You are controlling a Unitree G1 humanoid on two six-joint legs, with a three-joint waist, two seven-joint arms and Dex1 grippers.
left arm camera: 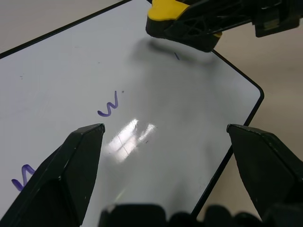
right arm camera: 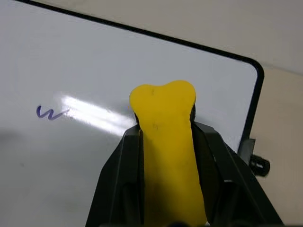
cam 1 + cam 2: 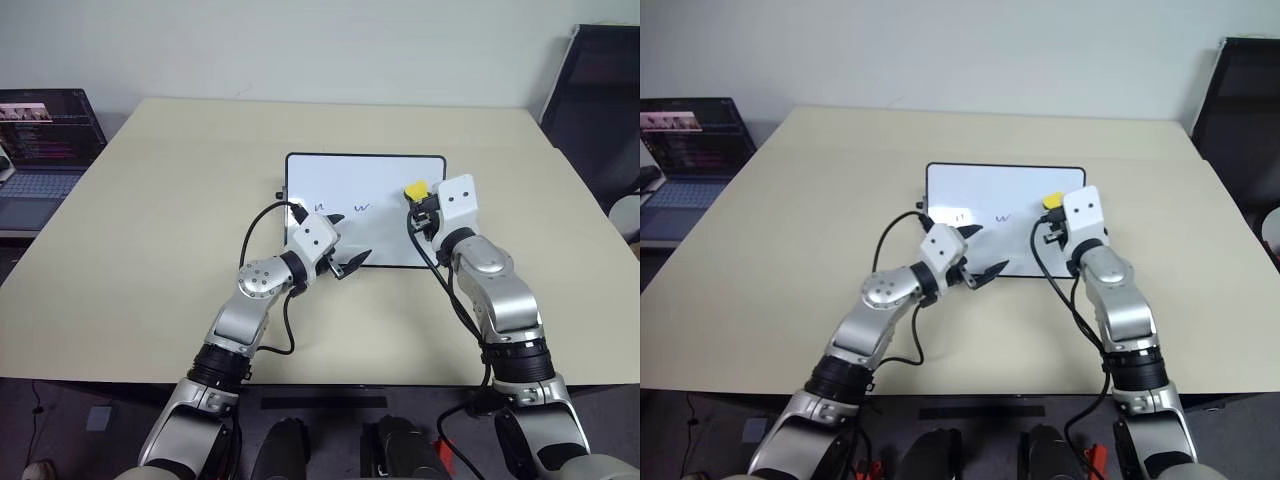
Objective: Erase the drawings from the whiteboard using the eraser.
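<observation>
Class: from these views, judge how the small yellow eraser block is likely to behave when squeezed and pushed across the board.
The small yellow eraser block bulges past the right pincer, so it is probably soft and light. The glossy white whiteboard shows glare, so it likely slides easily. The board could shift unless steadied.

Whiteboard (image 2: 94, 61) glossy, smooth; eraser (image 2: 165, 137) matt; table (image 3: 150, 200) matt.

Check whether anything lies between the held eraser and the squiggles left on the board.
Nothing visible does. The right gripper holds the eraser over the whiteboard; bare white surface separates it from the nearest drawing. The left gripper hovers nearer the board's front edge, fingers open.
</observation>
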